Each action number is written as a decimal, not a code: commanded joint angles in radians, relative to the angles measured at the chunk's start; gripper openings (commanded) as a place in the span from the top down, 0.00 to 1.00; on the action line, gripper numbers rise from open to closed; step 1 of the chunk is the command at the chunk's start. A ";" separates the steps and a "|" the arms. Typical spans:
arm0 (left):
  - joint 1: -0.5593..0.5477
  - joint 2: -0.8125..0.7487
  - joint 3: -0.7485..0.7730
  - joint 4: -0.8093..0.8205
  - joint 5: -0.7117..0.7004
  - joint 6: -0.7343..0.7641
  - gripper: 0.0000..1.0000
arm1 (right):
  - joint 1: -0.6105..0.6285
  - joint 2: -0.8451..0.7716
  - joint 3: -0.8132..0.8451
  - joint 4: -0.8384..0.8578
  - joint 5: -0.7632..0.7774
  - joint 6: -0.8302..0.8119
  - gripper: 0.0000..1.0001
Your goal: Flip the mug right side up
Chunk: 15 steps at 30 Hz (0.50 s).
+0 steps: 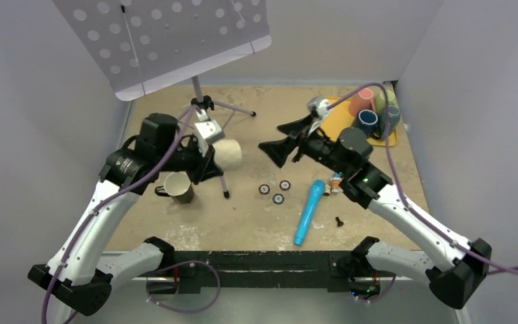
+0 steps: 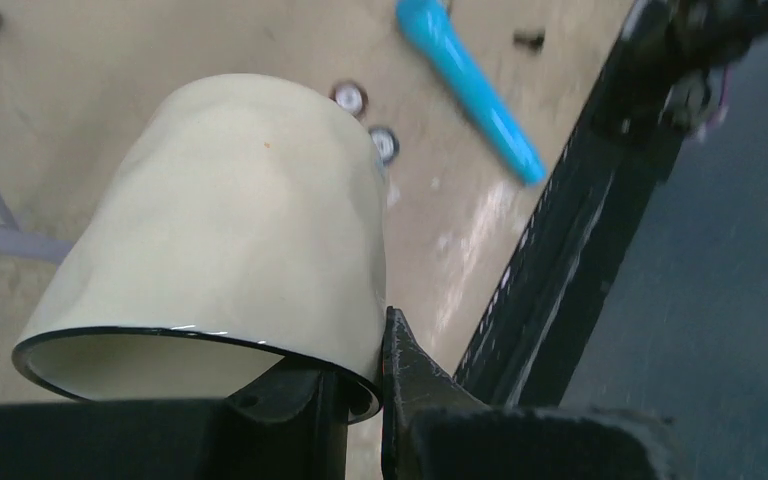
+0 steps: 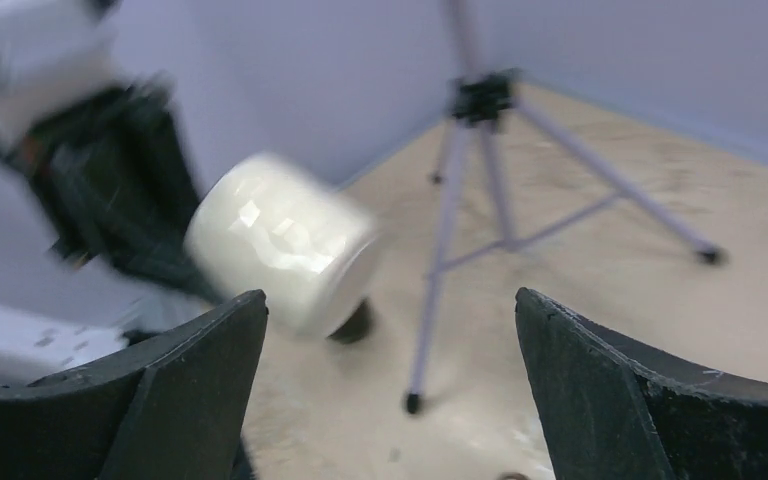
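A cream enamel mug (image 1: 228, 154) with a dark rim hangs in the air on its side, its base pointing right. My left gripper (image 1: 209, 159) is shut on its rim. In the left wrist view the mug (image 2: 240, 220) fills the left half and the gripper (image 2: 360, 390) has one finger inside the rim and one outside. My right gripper (image 1: 284, 140) is open and empty, right of the mug and facing it. In the right wrist view the mug (image 3: 280, 240) is blurred, above the left finger of the open gripper (image 3: 390, 330).
An olive mug (image 1: 179, 187) stands upright below the left gripper. A music stand (image 1: 206, 108) spreads tripod legs behind and under the held mug. A blue toy microphone (image 1: 309, 211), three small round caps (image 1: 275, 191) and a black screw (image 1: 339, 221) lie mid-table. An orange tray (image 1: 392, 139) of cups sits far right.
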 commanded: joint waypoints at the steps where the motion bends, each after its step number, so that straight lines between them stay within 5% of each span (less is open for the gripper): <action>1: -0.134 0.031 0.017 -0.463 -0.162 0.491 1.00 | -0.151 -0.125 -0.009 -0.242 0.248 -0.097 0.02; 8: -0.331 0.123 -0.198 -0.520 -0.507 0.625 1.00 | -0.315 -0.097 -0.007 -0.353 0.408 -0.160 0.02; 15: -0.400 0.278 -0.285 -0.408 -0.625 0.628 1.00 | -0.506 -0.017 -0.015 -0.334 0.483 -0.208 0.02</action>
